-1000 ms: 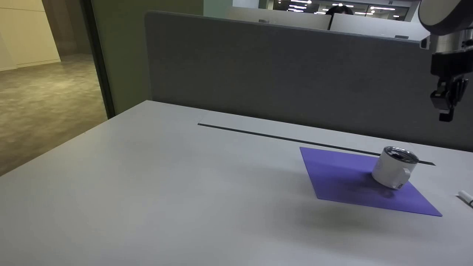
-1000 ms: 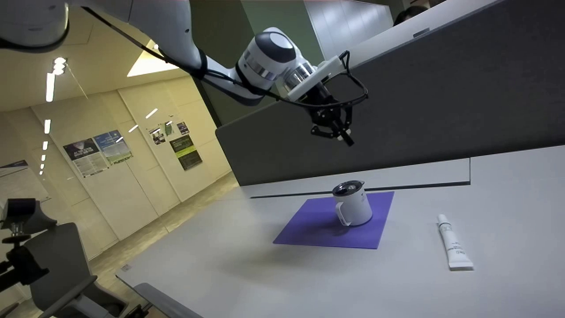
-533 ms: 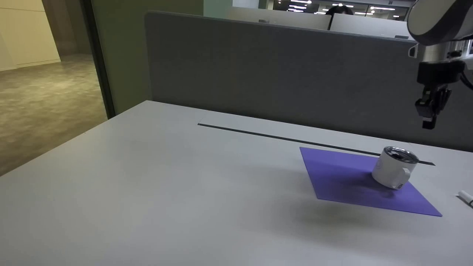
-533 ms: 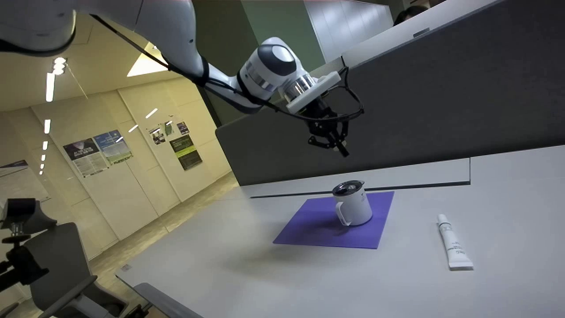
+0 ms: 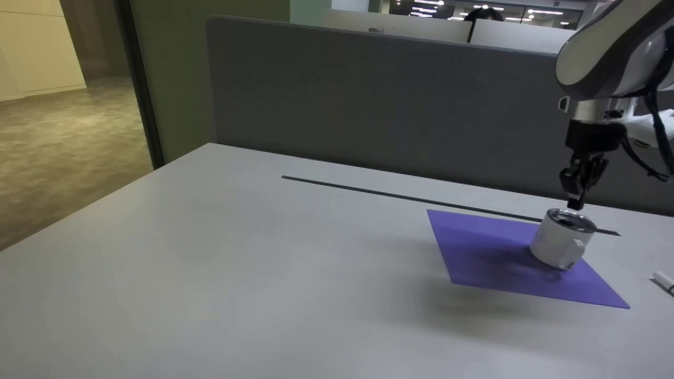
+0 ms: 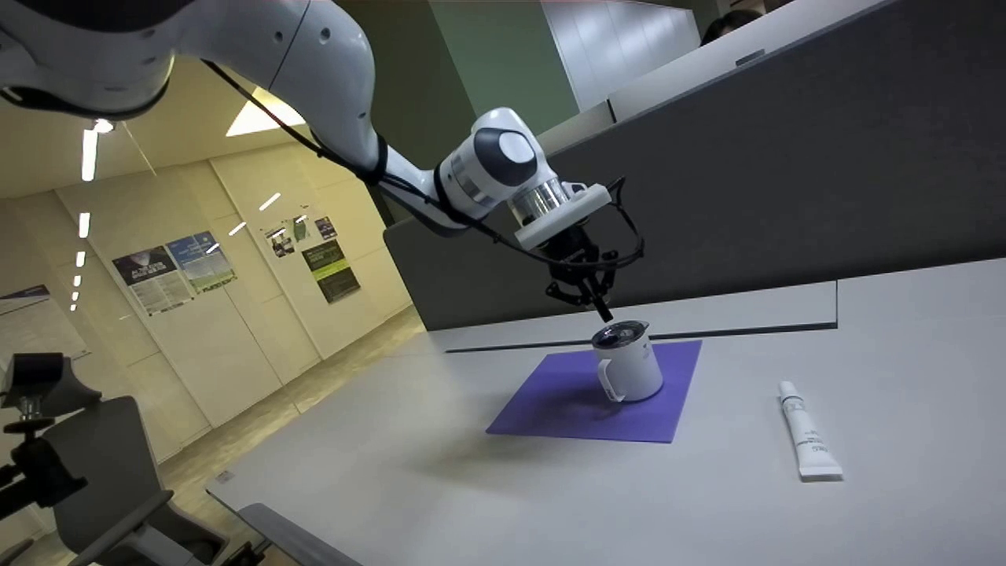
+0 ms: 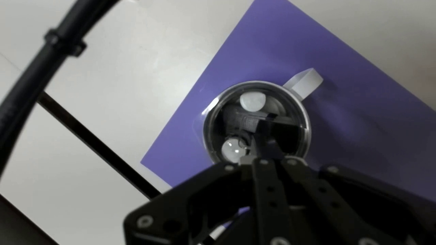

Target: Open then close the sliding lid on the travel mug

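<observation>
gripper [image 6: 606,316]: we had it clenched, its fingertips [image 5: 575,203] drawn together and aimed downward.
arm [image 6: 503,157]: white and grey, it hung above the gripper and to its left in an exterior view.
sliding lid [image 6: 619,336]: we found it dark and glossy, just below the fingertips; whether they touched, we could not tell, and reflections in the wrist view kept us from reading its position.
travel mug [image 6: 638,376]: white and upright under that lid, it stood on the purple mat [image 6: 534,413], right of the mat's middle in both exterior views.
handle [image 5: 577,250]: it faced right and near in an exterior view.
tube [image 6: 809,442]: we saw it lying on the table [image 6: 550,519], well apart from the mat, to the right.
dark strip [image 5: 400,196]: it ran across the table on the far side of the mat.
partition [image 5: 395,105]: grey, it stood along the table's far edge.
chair [image 6: 110,464]: we saw it left of the table in an exterior view.
</observation>
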Available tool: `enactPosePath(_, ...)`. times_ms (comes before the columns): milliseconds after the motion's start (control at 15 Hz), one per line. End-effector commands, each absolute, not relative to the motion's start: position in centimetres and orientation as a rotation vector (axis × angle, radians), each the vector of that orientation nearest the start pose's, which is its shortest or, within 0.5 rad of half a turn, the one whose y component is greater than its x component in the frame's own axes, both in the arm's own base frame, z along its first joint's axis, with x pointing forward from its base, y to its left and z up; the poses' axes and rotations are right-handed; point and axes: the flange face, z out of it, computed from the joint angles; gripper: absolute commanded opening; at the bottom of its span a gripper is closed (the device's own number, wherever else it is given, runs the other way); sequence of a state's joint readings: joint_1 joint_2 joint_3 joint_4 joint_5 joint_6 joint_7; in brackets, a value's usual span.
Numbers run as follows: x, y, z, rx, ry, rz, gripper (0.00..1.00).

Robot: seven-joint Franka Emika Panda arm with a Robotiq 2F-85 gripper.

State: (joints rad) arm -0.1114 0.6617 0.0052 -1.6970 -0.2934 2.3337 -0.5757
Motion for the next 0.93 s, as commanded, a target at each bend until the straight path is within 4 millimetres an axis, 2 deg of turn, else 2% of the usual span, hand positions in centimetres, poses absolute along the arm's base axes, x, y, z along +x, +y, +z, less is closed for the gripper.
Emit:
enactPosePath(0, 66.4, -7.3, 20.3, -3.108, -1.089, 0.149, 0.00)
enactPosePath(200, 65.6, -7.7, 20.2, -3.109, -1.077, 0.150, 0.00)
enactPosePath(600, 65.1, -8.6, 18.8, -3.109, -1.051, 0.129, 0.00)
enactPosePath(867, 65.1, -8.4, 17.9, -3.111, -1.067, 0.102, 0.00)
